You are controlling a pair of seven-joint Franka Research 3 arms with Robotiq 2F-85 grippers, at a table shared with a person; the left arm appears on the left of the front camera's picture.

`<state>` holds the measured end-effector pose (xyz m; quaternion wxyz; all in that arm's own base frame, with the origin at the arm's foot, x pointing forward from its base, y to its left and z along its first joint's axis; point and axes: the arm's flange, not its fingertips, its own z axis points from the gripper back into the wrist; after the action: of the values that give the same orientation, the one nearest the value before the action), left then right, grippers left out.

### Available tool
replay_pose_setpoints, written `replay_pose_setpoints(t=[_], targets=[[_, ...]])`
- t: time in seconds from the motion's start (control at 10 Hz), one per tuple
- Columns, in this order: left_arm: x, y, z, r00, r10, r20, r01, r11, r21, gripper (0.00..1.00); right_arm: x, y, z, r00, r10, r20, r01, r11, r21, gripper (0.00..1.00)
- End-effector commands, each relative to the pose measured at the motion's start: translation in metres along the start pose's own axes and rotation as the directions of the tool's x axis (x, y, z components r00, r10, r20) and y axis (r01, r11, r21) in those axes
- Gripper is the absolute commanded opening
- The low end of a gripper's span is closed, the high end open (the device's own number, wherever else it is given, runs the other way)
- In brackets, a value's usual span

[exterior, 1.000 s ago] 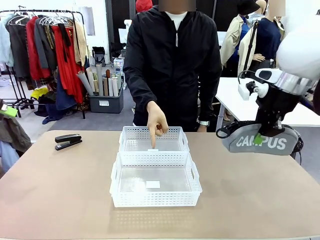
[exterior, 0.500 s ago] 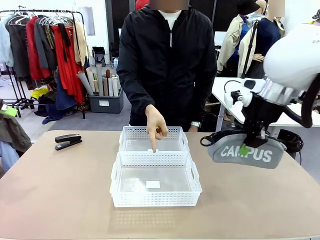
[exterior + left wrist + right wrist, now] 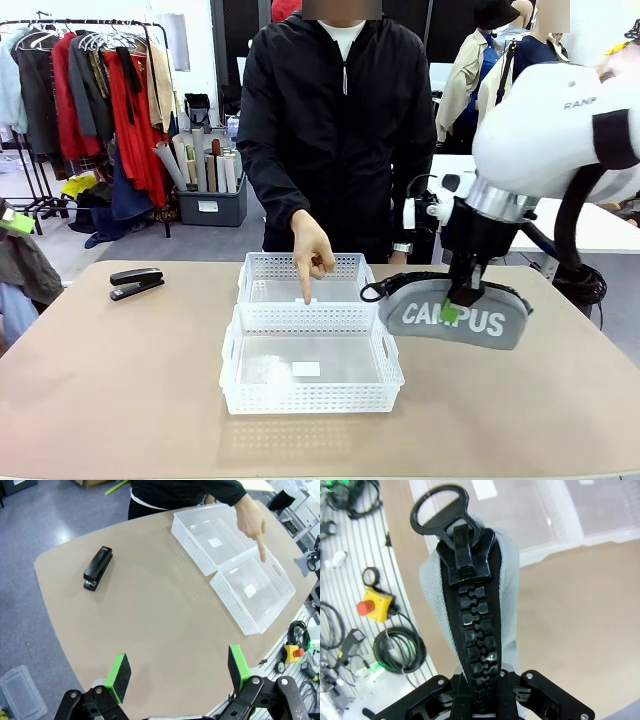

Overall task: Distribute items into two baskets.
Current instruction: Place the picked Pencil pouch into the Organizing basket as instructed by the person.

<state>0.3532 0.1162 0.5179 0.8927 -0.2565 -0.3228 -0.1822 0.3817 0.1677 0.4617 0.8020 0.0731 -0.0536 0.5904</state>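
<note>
I see the grey CAMPUS pouch [image 3: 455,318] hanging lengthwise above the table, lettering towards me, just right of the two white lattice baskets [image 3: 310,398]. These sit touching, one behind the other. The black stapler [image 3: 136,283] lies well left.

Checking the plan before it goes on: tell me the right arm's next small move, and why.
Probably carry the pouch left, over the near basket. The right gripper is shut on the pouch, which hangs above the table just right of the near basket, and the person's hand points a finger down into the near basket.
</note>
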Motion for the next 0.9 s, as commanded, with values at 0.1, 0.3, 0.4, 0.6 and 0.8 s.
replay_pose_setpoints(t=[0.1,0.3,0.4,0.6,0.8], targets=[[0.000,-0.001,0.001,1.000,-0.002,0.005,0.002,1.000,-0.002,1.00,0.035,0.012,-0.003,0.998,-0.051,0.023,0.051,0.999,-0.013,0.00],[0.000,-0.001,0.001,1.000,-0.002,0.005,0.002,1.000,-0.002,1.00,0.057,0.020,-0.009,0.998,-0.056,0.005,0.056,0.998,-0.005,0.00],[0.000,-0.001,0.001,1.000,-0.002,0.005,0.002,1.000,-0.002,1.00,0.065,0.023,-0.011,0.999,-0.052,0.001,0.052,0.999,-0.003,0.00],[0.000,-0.001,0.001,1.000,-0.002,0.005,0.002,1.000,-0.002,1.00,0.085,0.031,-0.017,0.999,-0.040,0.012,0.040,0.999,0.003,0.00],[0.000,-0.001,0.001,1.000,-0.002,0.005,0.002,1.000,-0.002,1.00,0.104,0.039,-0.024,0.999,-0.020,0.033,0.019,1.000,0.005,0.00]])
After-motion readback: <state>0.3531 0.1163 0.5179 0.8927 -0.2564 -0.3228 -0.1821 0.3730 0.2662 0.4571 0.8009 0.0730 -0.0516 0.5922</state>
